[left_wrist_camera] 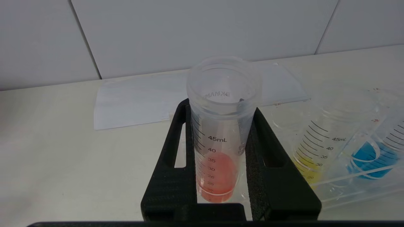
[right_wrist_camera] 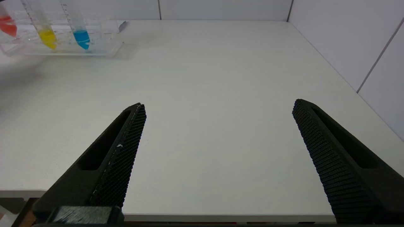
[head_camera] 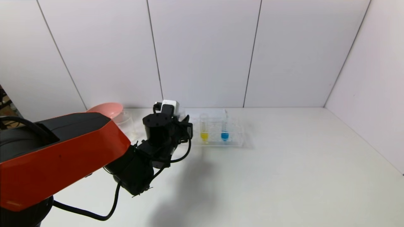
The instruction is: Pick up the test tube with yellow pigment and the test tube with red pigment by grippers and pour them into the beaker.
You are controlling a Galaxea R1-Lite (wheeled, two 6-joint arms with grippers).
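My left gripper (left_wrist_camera: 221, 108) is shut on the test tube with red pigment (left_wrist_camera: 217, 176). Its black fingers (left_wrist_camera: 170, 176) press both sides of the tube, which stands upright at the left end of the clear rack (head_camera: 232, 142). In the head view the left gripper (head_camera: 184, 124) hides that tube. The test tube with yellow pigment (head_camera: 204, 130) stands in the rack just right of it and also shows in the left wrist view (left_wrist_camera: 311, 164). The beaker (head_camera: 127, 123) stands at the back left, left of my gripper. My right gripper (right_wrist_camera: 217, 105) is open and empty, above the table's front edge.
A blue-tipped tube (head_camera: 224, 130) stands in the rack right of the yellow one. A pink bowl (head_camera: 106, 109) sits by the beaker. A white sheet (left_wrist_camera: 135, 101) lies behind the rack. The side wall (head_camera: 372, 78) borders the table on the right.
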